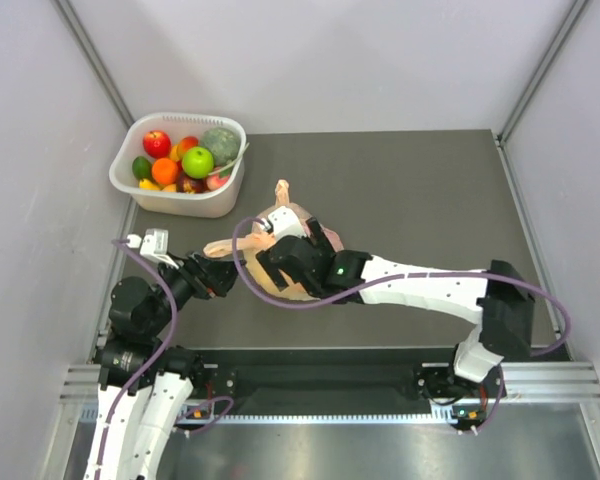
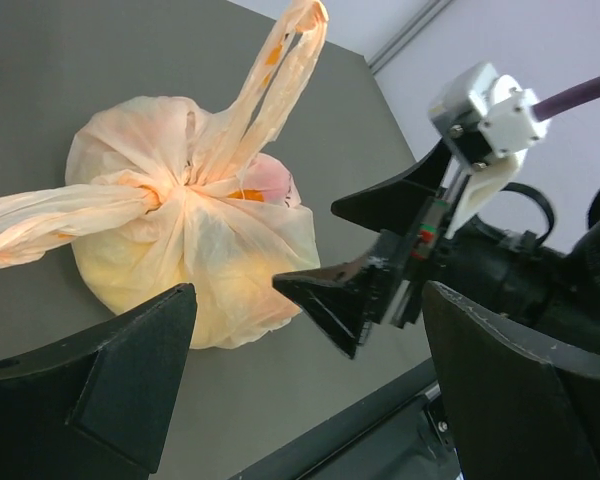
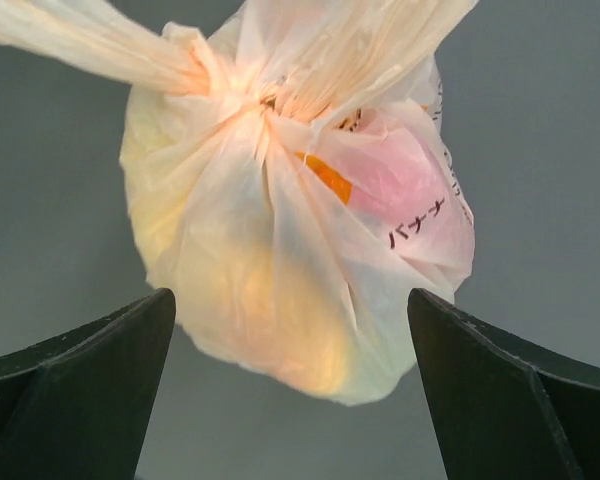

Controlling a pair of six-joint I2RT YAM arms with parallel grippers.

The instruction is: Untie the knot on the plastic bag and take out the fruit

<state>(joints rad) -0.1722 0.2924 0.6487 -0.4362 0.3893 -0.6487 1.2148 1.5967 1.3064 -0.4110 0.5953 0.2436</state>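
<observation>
The peach-orange plastic bag [image 1: 280, 228] lies tied shut on the dark table, partly under my right gripper. It also shows in the left wrist view [image 2: 190, 250] and the right wrist view [image 3: 300, 240]. The knot [image 2: 178, 188] [image 3: 248, 95] is tight, with one ear [image 1: 283, 192] sticking up and away and one ear [image 1: 220, 247] lying to the left. The fruit shows only as orange [image 3: 325, 175] and pink blurs through the film. My right gripper [image 1: 270, 262] [image 3: 290, 400] is open, above the bag. My left gripper [image 1: 223, 280] [image 2: 310, 400] is open to the bag's near left, apart from it.
A white tub [image 1: 185, 205] with a red apple, a green apple [image 1: 197, 161], a grey-green melon [image 1: 220, 142] and other fruit stands at the far left. Grey walls close in on the left, back and right. The right gripper's fingers [image 2: 330, 300] show in the left wrist view.
</observation>
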